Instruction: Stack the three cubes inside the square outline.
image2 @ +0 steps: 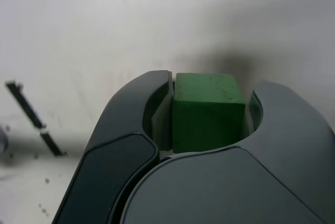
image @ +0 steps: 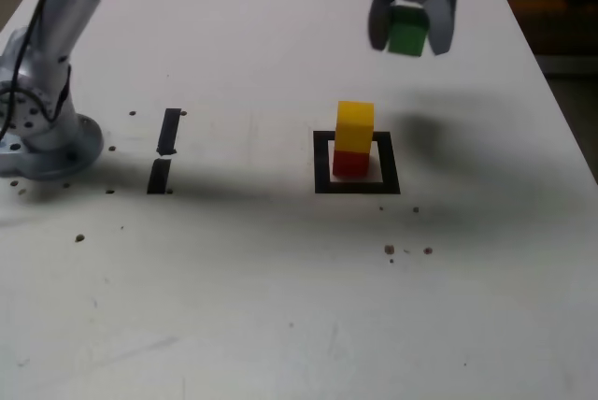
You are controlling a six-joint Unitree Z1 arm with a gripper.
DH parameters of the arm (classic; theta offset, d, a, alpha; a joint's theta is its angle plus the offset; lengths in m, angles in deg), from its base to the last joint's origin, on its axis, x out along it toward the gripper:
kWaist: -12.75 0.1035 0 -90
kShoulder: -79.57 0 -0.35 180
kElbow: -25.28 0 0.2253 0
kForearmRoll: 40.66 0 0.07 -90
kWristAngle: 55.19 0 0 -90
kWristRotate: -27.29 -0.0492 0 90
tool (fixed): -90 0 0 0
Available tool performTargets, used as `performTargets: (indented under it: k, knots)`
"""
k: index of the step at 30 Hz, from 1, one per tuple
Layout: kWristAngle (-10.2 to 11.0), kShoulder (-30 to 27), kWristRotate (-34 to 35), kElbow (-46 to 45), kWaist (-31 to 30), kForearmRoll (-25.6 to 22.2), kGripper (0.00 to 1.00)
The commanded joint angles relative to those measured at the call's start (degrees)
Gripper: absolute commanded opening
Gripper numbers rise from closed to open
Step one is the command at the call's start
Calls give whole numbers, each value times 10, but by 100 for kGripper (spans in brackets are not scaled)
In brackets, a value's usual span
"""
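Exterior view overlooks the table [image: 280,307] from high front; wrist view hugs the end effector [image2: 209,124].

silver arm [image: 65,7], dark grey claw [image: 412,17]

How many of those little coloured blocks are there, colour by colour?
Green cube, held in the gripper above the table: 1
Yellow cube, on top of the red one: 1
Red cube, inside the black tape square outline: 1
Total: 3

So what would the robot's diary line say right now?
gripper: shut on green cube, raised | yellow cube on red cube | in square outline
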Motion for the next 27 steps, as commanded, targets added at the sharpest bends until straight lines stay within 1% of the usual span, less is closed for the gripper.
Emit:
performTargets:
  k: [1,6,10,18,22,27]
  knots:
    - [-1,-123,27,-27,-34,-8,10]
    - [0,-141,103,-87,-113,-7,10]
    - [4,-142,138,-116,-147,-5,10]
    - [13,-140,159,-159,-154,16,10]
    - [17,-140,182,-177,-152,33,11]
    - [13,-137,224,-204,-151,51,11]
